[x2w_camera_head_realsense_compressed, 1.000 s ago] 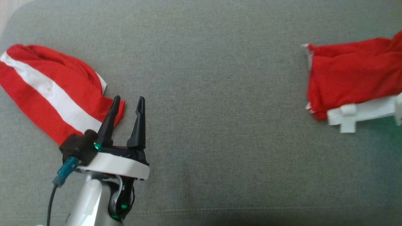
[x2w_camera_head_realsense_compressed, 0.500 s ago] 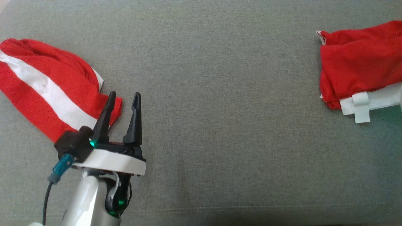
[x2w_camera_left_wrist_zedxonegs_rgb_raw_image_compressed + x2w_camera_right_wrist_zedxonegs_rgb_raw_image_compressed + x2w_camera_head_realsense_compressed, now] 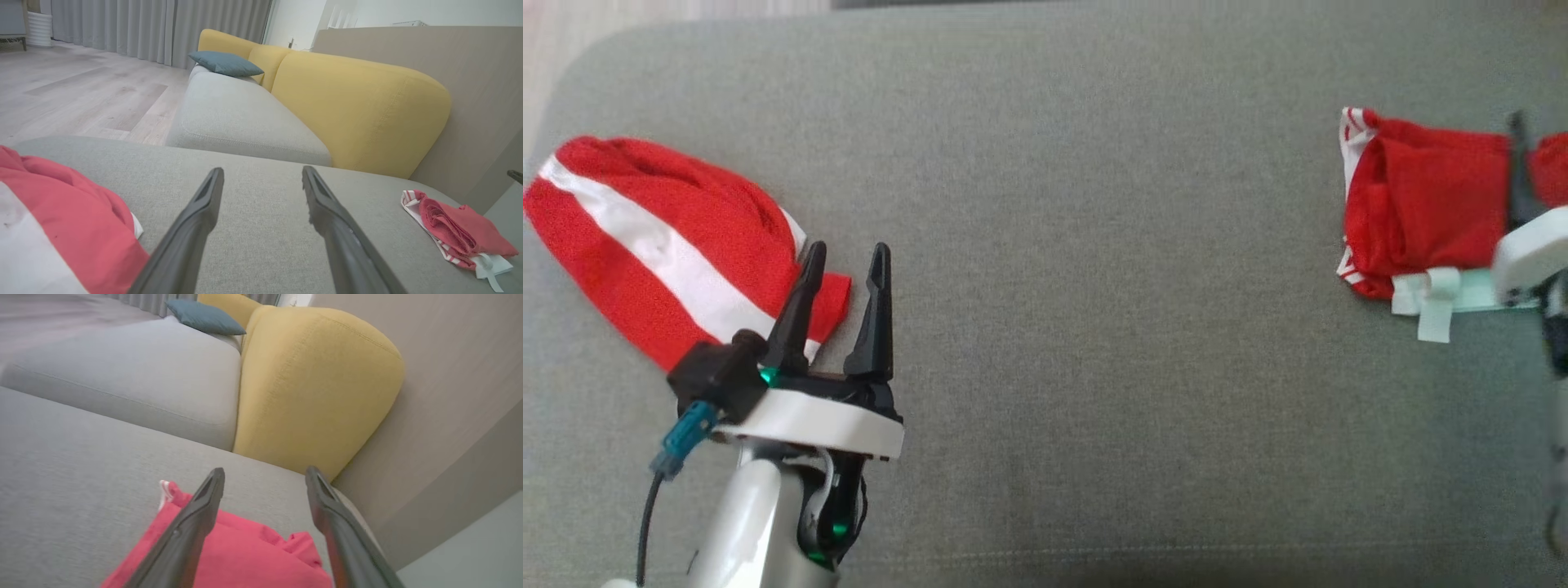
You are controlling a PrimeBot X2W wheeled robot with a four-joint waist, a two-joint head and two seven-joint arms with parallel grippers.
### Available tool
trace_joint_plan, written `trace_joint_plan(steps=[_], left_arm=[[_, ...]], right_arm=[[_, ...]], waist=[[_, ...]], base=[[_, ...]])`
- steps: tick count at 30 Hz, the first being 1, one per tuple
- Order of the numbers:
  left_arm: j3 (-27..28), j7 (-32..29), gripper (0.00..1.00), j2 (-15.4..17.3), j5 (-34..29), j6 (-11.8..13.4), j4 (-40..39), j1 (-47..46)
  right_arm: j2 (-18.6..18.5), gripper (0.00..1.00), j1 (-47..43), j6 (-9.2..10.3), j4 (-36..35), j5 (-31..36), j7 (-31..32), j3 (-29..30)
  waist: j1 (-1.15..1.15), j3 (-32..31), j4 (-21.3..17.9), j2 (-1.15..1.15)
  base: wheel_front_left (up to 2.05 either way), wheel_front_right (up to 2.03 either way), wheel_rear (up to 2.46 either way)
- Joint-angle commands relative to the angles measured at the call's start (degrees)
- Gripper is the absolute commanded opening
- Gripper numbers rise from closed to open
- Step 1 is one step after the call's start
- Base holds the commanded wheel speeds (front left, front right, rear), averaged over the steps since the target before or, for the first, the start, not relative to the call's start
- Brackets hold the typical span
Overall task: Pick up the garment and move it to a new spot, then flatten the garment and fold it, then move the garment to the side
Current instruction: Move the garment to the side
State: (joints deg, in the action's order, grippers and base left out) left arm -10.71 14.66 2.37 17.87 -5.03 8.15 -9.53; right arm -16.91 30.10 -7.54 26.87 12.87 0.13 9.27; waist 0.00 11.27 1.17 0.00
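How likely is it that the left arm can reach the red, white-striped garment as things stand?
Probably yes: the open left end effector sits right beside the striped garment, nothing lying between them.

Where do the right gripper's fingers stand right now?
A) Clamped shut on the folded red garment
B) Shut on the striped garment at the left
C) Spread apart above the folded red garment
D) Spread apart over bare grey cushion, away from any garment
C: in the right wrist view the right gripper has its fingers wide apart with no cloth pinched, and the folded red garment lies beneath them.
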Motion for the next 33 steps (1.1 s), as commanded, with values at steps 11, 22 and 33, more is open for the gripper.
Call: trace_joint_plan(steps=[11,22,33], left_arm=[[0.89,0.34,1.00,0.51,0.71,2.03,-1.69,2.71],[0.85,0.34,1.00,0.51,1.46,3.14,-0.79,7.23],[1.20,0.34,1.00,0.51,0.75,2.66,-1.23,10.26]], right_arm=[[9.94,1.00,-8.49,0.05,-5.75,-7.88,-6.82,-5.60],[13.99,1.00,-22.39,0.05,-11.73,-17.07,-12.35,-7.17],[14.03,1.00,-27.75,0.05,-12.11,-23.30,-14.85,-9.77]], waist=[[0.00,-10.00,0.98,0.00],[0.00,-13.28,1.68,0.00],[0.00,-14.59,0.77,0.00]], base=[[0.00,0.00,0.00],[0.00,0.00,0.00],[0.00,0.00,0.00]])
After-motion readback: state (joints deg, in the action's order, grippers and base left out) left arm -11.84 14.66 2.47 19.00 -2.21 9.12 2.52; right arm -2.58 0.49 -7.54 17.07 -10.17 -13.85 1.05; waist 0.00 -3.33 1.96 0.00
